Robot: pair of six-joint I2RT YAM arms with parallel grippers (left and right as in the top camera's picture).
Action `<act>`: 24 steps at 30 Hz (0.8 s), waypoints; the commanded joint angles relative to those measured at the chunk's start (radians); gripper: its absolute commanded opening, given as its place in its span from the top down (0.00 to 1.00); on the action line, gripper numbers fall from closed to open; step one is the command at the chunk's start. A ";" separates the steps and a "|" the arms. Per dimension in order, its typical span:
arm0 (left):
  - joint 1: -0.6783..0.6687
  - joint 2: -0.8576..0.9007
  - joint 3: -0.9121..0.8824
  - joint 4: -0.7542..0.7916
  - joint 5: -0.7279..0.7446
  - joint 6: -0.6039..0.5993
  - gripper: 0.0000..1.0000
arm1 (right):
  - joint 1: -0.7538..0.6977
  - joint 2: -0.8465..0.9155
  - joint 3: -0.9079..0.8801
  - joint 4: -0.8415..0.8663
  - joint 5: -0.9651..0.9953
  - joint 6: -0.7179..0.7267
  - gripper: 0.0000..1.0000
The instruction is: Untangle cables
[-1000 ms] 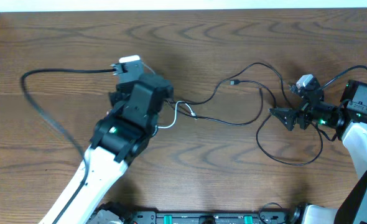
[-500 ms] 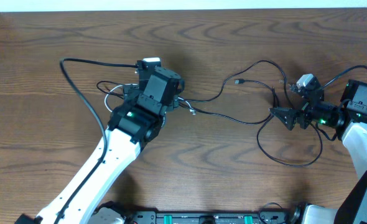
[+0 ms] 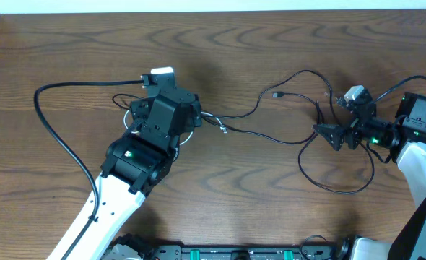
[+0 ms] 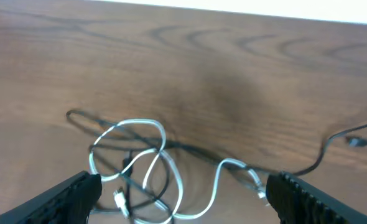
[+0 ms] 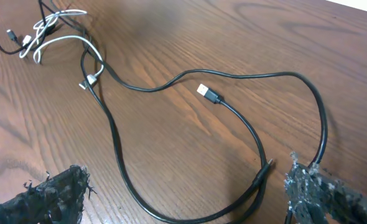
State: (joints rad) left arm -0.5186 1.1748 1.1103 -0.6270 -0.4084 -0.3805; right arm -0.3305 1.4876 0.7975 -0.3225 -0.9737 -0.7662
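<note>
The cables lie tangled on the wooden table. A white cable (image 4: 162, 155) loops over thin black ones (image 4: 84, 118) right under my left gripper (image 4: 183, 208), which is open and holds nothing. From above, the left gripper (image 3: 166, 108) covers most of that knot; only a bit of the white cable (image 3: 193, 131) shows. A black cable (image 3: 271, 139) runs right from the knot into a wide loop (image 3: 336, 189). My right gripper (image 3: 330, 136) stands open over this loop. In the right wrist view a black cable (image 5: 165, 84) with a USB plug (image 5: 208, 93) lies ahead of the right gripper (image 5: 190, 199).
The left arm's own thick black cable (image 3: 54, 130) arcs over the table's left part. The same USB plug (image 3: 274, 94) lies at the middle back. The table's back edge (image 3: 213, 10) runs along the top.
My left gripper has opened and let go of the cable. It swung right and back, then returned left over the knot. The right arm has not moved.
</note>
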 commanded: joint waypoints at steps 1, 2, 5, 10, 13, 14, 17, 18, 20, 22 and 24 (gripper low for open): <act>0.022 -0.006 0.006 -0.069 -0.108 -0.129 0.10 | 0.001 0.005 0.006 0.025 -0.028 0.091 0.01; 0.035 -0.006 0.006 -0.097 -0.132 -0.175 0.10 | 0.006 0.005 0.006 0.040 -0.029 0.124 0.01; 0.092 -0.006 0.006 -0.150 -0.146 -0.257 0.10 | 0.042 0.005 0.006 0.079 -0.060 0.177 0.01; 0.196 -0.005 0.006 -0.180 -0.145 -0.275 0.10 | 0.154 0.005 0.006 0.119 -0.085 0.174 0.01; 0.236 0.001 0.006 -0.196 -0.146 -0.272 0.10 | 0.241 0.005 0.006 0.152 -0.081 0.174 0.01; 0.247 0.005 0.006 -0.201 -0.146 -0.268 0.10 | 0.275 0.005 0.006 0.168 -0.074 0.171 0.01; 0.274 0.023 0.006 -0.210 -0.146 -0.268 0.10 | 0.375 0.005 0.006 0.190 -0.011 0.102 0.01; 0.278 0.030 0.006 -0.211 -0.146 -0.268 0.10 | 0.408 0.005 0.006 0.193 0.028 0.071 0.01; 0.281 0.048 0.006 -0.210 -0.146 -0.268 0.10 | 0.477 0.005 0.006 0.193 0.116 0.000 0.01; 0.281 0.063 0.006 -0.210 -0.146 -0.268 0.10 | 0.537 0.005 0.006 0.193 0.183 -0.065 0.02; 0.281 0.077 0.006 -0.210 -0.146 -0.268 0.10 | 0.599 0.005 0.006 0.194 0.243 -0.142 0.04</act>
State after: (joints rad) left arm -0.2428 1.2331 1.1103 -0.8330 -0.5301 -0.6327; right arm 0.2020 1.4876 0.7975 -0.1299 -0.8574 -0.7609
